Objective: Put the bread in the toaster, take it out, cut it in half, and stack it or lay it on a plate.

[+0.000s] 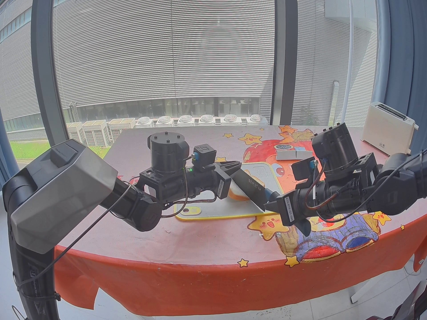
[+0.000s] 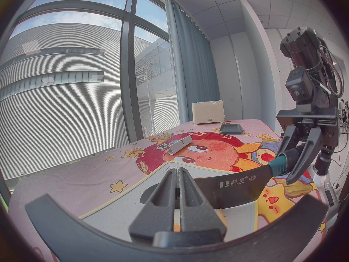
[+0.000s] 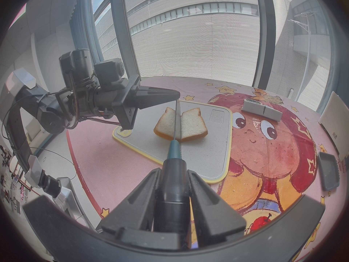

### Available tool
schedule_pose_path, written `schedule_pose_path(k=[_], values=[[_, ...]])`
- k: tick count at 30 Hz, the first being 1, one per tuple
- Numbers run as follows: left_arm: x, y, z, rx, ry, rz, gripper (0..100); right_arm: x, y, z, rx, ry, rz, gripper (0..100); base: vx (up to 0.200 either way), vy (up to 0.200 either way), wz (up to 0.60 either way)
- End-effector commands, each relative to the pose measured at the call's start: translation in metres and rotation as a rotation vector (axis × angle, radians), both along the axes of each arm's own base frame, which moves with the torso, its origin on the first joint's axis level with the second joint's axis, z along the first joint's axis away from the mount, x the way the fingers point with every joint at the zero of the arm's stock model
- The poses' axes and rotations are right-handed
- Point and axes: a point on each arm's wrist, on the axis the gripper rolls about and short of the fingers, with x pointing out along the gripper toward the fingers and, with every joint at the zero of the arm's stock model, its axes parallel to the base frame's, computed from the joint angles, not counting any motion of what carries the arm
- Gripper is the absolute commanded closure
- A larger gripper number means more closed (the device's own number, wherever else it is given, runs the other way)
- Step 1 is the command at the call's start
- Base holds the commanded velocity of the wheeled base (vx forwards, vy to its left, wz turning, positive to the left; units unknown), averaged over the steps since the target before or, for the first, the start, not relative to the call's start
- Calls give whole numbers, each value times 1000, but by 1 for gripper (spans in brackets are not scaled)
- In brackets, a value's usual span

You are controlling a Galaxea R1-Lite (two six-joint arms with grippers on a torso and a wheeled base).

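One slice of bread [image 3: 189,126] lies near the middle of a white, yellow-rimmed cutting board [image 3: 214,153], which sits toward the front edge of the table [image 1: 178,241]; the right gripper [image 3: 173,173] clamps the handle of a knife [image 1: 249,186], whose dark blade stands edge-down across the slice's middle; the left gripper [image 3: 171,93], fingers pressed together on nothing, hovers just above the bread by the blade's tip; a white toaster [image 1: 389,127] stands at the table's far right corner, a dark tray [image 3: 328,170] near it; whether the slice is cut through cannot be told.
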Motion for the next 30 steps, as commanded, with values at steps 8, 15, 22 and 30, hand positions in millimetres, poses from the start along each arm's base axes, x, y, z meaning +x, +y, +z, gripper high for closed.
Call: schedule_pose_path(k=[8,15,22,30], values=[[-1,0,-6,12,19,0,100,-2,-1,4,8,-12,0,100,0,0,0],[8,5,5,-2,-6,23,100,5,3,-5,-6,10,-1,100,0,0,0],[6,5,7,-3,-10,37,100,7,4,-9,-9,17,-4,100,0,0,0],[0,3,27,-31,-55,28,100,5,2,-4,-2,7,-4,100,0,0,0]])
